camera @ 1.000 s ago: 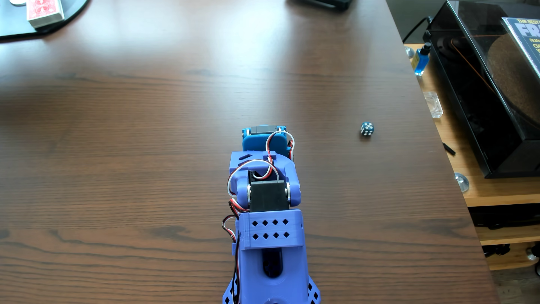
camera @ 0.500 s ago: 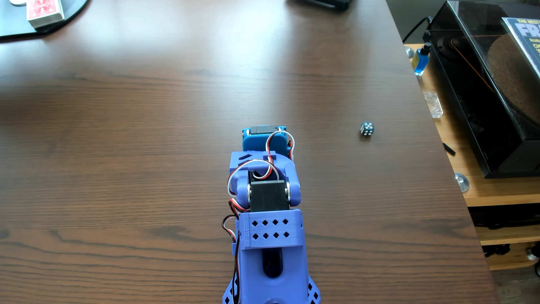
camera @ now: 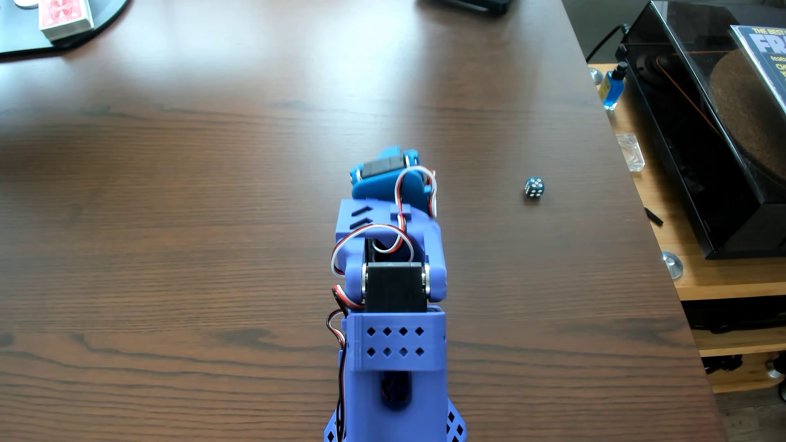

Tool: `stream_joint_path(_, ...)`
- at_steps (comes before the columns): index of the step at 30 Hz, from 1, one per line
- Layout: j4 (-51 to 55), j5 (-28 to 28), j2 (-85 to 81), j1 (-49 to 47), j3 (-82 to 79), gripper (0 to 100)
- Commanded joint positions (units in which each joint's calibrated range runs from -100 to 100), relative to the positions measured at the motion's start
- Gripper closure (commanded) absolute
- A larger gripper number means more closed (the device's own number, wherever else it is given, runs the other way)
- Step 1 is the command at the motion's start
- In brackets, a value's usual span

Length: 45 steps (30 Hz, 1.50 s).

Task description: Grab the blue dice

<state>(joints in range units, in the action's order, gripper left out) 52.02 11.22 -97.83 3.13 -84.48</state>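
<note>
Nearest stood the purple arm [camera: 393, 297]; its bright blue gripper [camera: 389, 155] pointed away, fingers hidden, so opening couldn't be told. Blue dice [camera: 534, 187] sat on the wooden table [camera: 170, 212], well right of gripper, untouched.

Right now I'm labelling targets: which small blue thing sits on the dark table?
The blue dice, white-spotted, right of the arm; the blue bottle stands on the side shelf.
</note>
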Motion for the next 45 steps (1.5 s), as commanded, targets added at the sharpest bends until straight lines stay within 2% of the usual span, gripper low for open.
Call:
stream_joint_path(1,-0.76,2.24,11.22,2.52,14.22,98)
stream_joint_path(12,-0.67,0.82,73.59,13.57,57.26,98)
stream_joint_path(18,5.82,0.56,97.11,19.54,72.90,98)
stream_joint_path(27,13.35,0.93,109.59,28.62,86.83,98)
stream_joint_path(35,14.89,2.35,115.62,31.40,92.80,98)
stream_joint_path(37,15.66,2.61,116.62,31.40,92.89,96)
stream_joint_path(42,16.85,3.03,117.29,31.32,93.07,82)
stream_joint_path(45,16.94,3.66,117.29,31.00,92.80,80)
